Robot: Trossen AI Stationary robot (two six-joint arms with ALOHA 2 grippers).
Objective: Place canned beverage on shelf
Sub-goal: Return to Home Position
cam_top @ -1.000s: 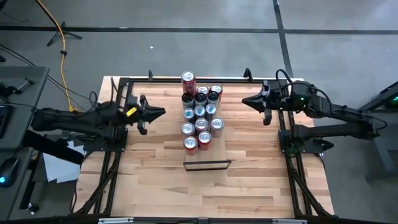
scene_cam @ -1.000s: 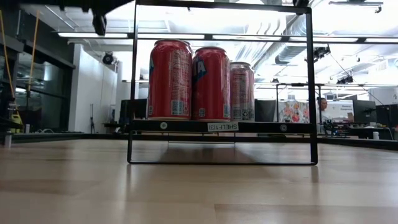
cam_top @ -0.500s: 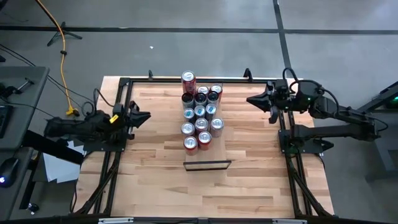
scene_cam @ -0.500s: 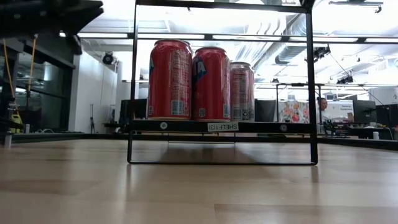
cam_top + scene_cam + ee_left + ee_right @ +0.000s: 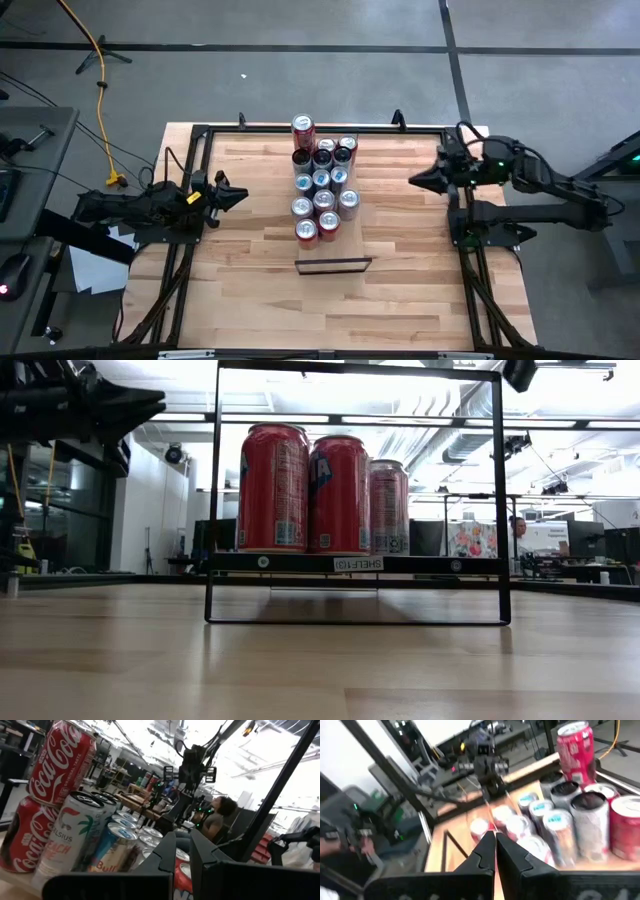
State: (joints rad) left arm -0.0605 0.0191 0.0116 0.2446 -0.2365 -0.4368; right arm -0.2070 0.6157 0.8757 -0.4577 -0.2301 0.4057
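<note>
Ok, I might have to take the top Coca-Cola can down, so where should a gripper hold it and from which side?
Grip the upper Coca-Cola can across its round side wall near mid-height, coming in level from the left or right. It stands upright on a lower Coca-Cola can at the rows' far end, higher than the cans beside it, so both flanks look free.

grey concrete floor (image 5: 320, 80) | ceiling strip lights (image 5: 560, 424) | yellow cable (image 5: 101, 100)
</note>
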